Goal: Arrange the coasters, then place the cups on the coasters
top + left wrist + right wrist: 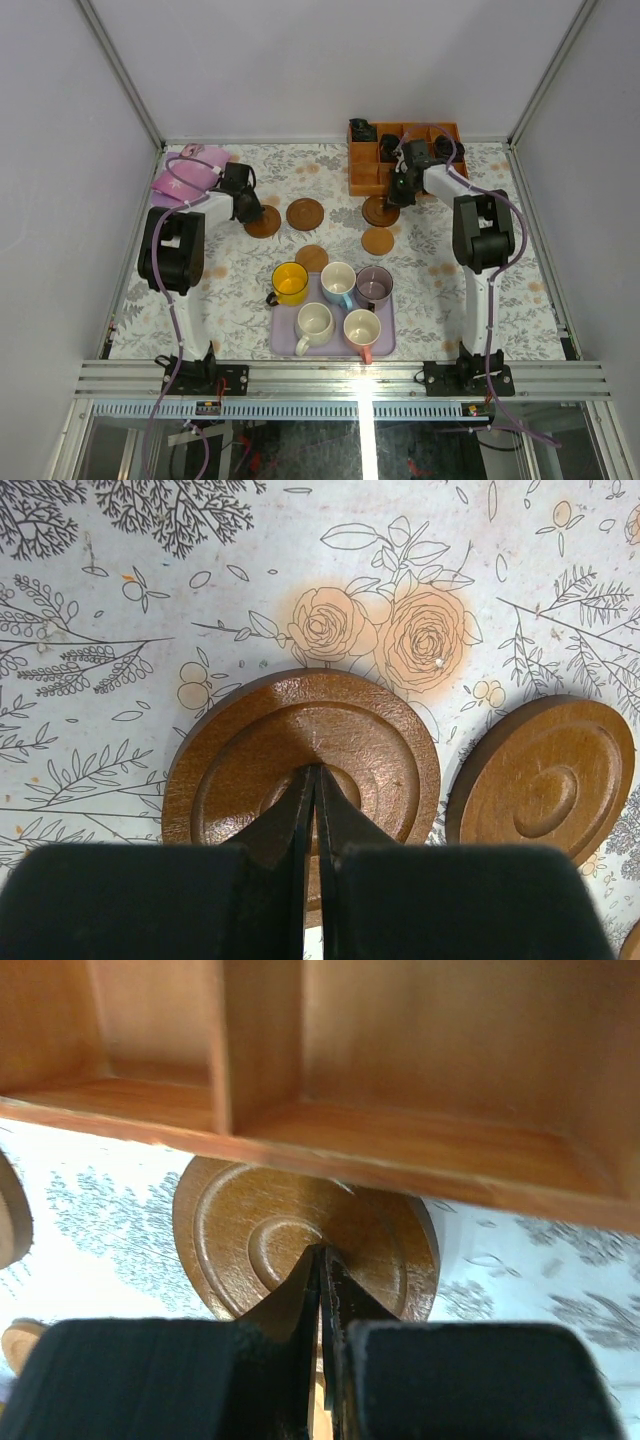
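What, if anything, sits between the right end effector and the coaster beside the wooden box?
Nothing visible does. The right end effector is shut, with its tips directly over the coaster. The wooden box borders that coaster's far edge, beyond the tips rather than between them and the coaster.

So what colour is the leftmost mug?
The leftmost mug is yellow; the top view shows it best.

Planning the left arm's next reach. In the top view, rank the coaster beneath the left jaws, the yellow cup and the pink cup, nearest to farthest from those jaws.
1. Dark coaster, directly under them, far left.
2. Yellow cup, mid-table, slightly left.
3. Pink cup, near edge, further right.
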`<state>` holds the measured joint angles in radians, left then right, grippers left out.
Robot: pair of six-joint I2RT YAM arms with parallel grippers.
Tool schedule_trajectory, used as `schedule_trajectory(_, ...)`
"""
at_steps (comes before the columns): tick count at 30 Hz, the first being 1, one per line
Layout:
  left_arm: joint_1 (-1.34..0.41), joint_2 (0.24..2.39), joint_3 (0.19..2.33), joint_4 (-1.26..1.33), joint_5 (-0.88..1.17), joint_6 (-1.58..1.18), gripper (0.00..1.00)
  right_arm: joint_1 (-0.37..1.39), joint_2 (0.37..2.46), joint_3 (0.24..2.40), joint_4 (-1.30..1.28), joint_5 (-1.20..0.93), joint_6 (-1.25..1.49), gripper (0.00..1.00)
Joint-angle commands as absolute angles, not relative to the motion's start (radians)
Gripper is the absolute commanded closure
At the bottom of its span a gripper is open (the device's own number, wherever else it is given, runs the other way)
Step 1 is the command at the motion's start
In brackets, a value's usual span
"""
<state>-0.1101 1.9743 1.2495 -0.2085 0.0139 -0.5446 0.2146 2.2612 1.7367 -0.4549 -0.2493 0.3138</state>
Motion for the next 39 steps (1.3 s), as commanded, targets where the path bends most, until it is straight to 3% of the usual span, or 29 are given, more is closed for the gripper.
schedule_trajectory(1,-0.097,2.012,1.273,-0.263,-0.03,-0.51,1.0,0.163,2.214,1.596,-0.445,-0.093,0.317,1.0)
schedule_trajectory(11,-0.097,2.03,1.302,-0.276,-0.036,-0.483,1.0,0.069,2.106,1.429,-0.381,-0.015,0.371,1.0)
schedule_trajectory(25,-0.091,2.086,1.433,-0.302,-0.032,-0.481,1.0,0.069,1.969,1.304,-0.428,-0.037,0.37,1.0)
schedule_trajectory(39,-0.109,1.928,1.392,-0.246,0.12,-0.456,1.0,0.085,1.86,1.418,-0.395,-0.092,0.307,0.95)
